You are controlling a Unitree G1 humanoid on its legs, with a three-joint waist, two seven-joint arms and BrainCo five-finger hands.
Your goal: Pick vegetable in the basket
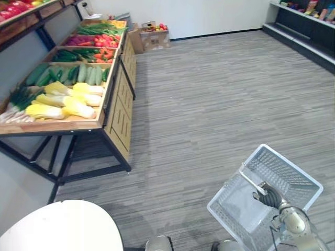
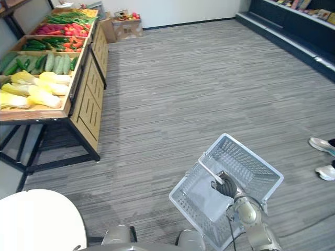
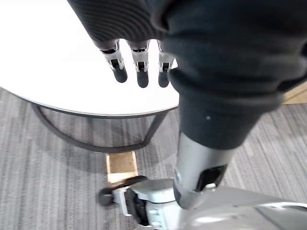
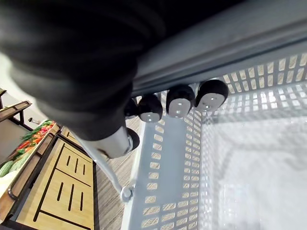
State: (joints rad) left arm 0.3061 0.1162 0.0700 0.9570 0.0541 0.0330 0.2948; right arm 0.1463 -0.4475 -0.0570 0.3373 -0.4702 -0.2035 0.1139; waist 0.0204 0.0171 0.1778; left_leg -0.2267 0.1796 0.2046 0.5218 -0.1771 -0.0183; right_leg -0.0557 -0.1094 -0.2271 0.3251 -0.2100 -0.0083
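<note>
A pale mesh basket [image 1: 293, 168] hangs low at the right, over the grey floor. My right hand [image 1: 267, 196] is shut on its grey handle [image 4: 216, 52], the dark fingertips [image 4: 180, 100] curled under the bar. I see no vegetable inside the basket. The vegetables lie on a wooden stand [image 1: 118, 112] at the left: yellow-white cabbages [image 1: 68, 99] at the near end, cucumbers [image 1: 78, 73] behind them, then red and green produce further back. My left hand [image 3: 139, 62] hangs open above a white round table [image 3: 57, 62], holding nothing.
The white round table [image 1: 63, 227] sits at the lower left, close to the stand's near end. A cardboard box [image 1: 152, 36] stands by the far wall. Dark shelves [image 1: 303, 26] run along the right. A person's shoes [image 2: 322, 146] show at the right edge.
</note>
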